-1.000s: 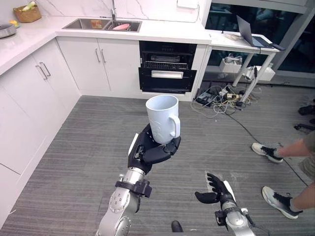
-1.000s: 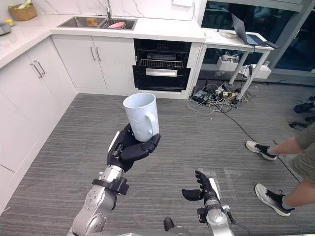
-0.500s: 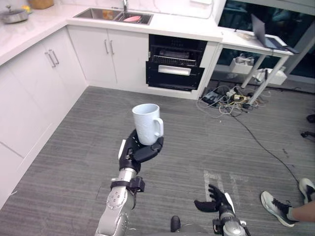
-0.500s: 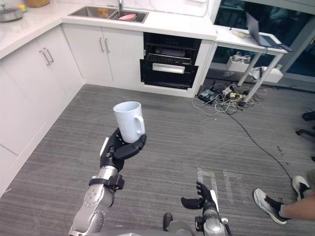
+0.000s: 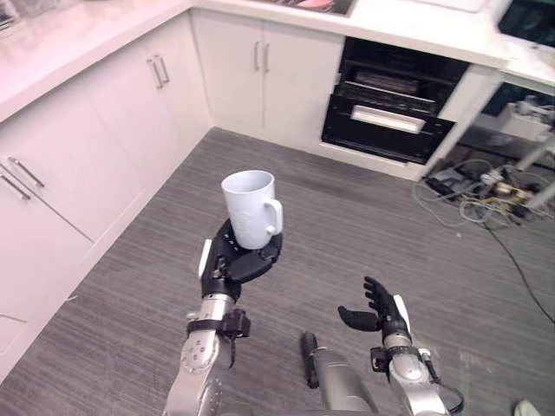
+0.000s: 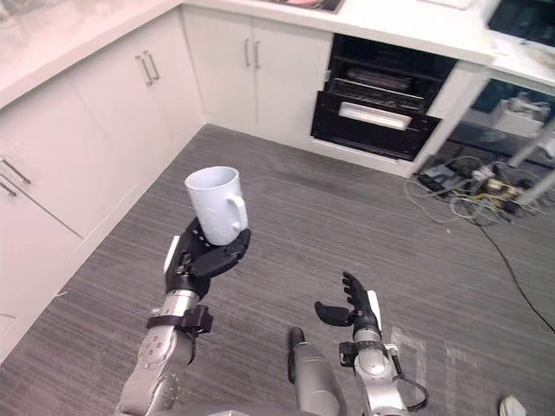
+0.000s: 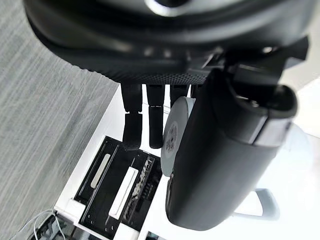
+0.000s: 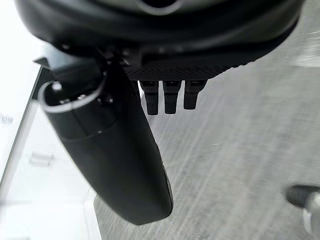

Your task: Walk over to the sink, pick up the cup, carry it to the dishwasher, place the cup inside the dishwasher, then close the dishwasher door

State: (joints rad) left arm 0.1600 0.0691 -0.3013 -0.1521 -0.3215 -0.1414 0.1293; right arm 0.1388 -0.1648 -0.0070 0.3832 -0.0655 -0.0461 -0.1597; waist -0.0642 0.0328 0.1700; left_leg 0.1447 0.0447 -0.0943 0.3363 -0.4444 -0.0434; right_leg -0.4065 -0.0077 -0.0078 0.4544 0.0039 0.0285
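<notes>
Cup, white and upright, sits in the left hand, held over the grey floor. Its handle points to about 4 o'clock. The dark fingers and the thumb are curled round the lower part of the cup and clamp it there. In the left wrist view the cup's underside shows between the thumb and the fingers.

At 4 o'clock from the cup, lower and apart from it, is the right hand. Its fingers are spread apart and relaxed, and it holds nothing.

At 1 o'clock from the cup, well apart, the dishwasher stands under the white counter, with its dark inside and a rack showing. White cabinets run from 9 to 12 o'clock. A heap of cables lies on the floor at 2 o'clock.
</notes>
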